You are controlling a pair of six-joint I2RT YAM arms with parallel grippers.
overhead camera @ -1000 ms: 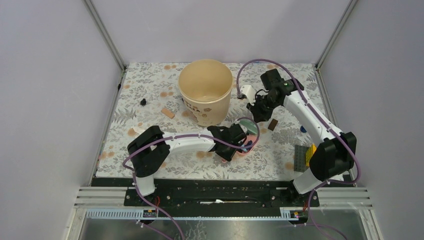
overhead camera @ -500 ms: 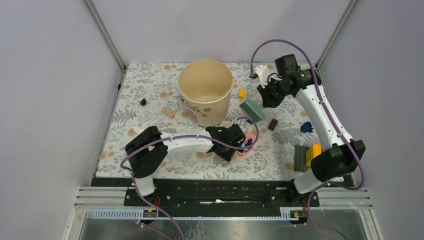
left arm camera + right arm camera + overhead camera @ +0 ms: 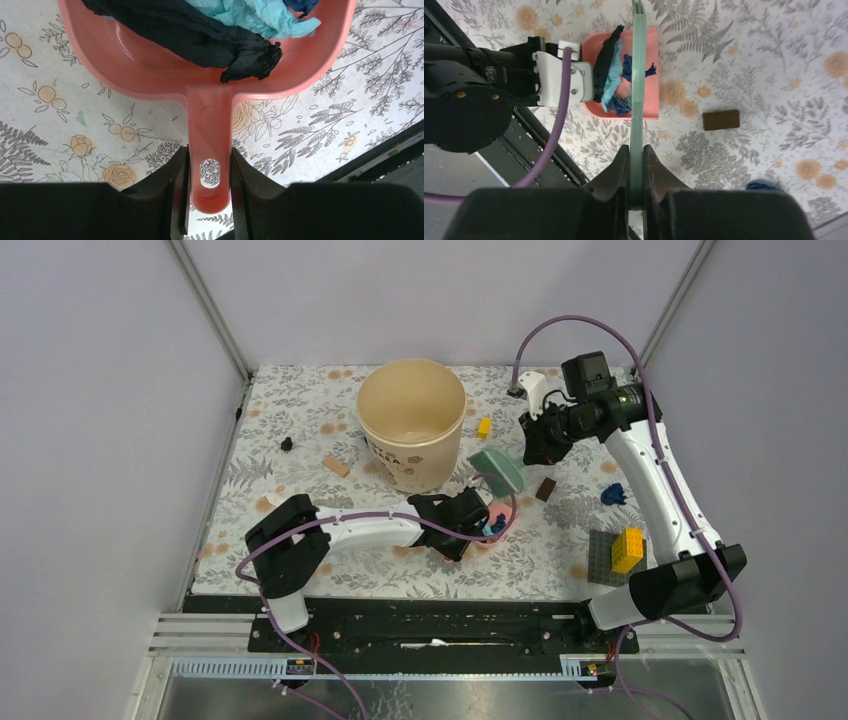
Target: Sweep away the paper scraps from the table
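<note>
Change: green brush (image 3: 497,468) lifted away from the pink dustpan (image 3: 150,65).
Meaning: stroke probably finished, with more sweeping left to do.
Right tool (image 3: 636,165): clenched on the brush handle.
Left tool (image 3: 206,170): grasping the dustpan handle.
Paper scraps (image 3: 200,35): heaped in the pan; loose blue scrap (image 3: 612,494) on the table (image 3: 300,410), right side.
Axis: pan runs left to right, handle left, mouth right; black strip lies across it.
</note>
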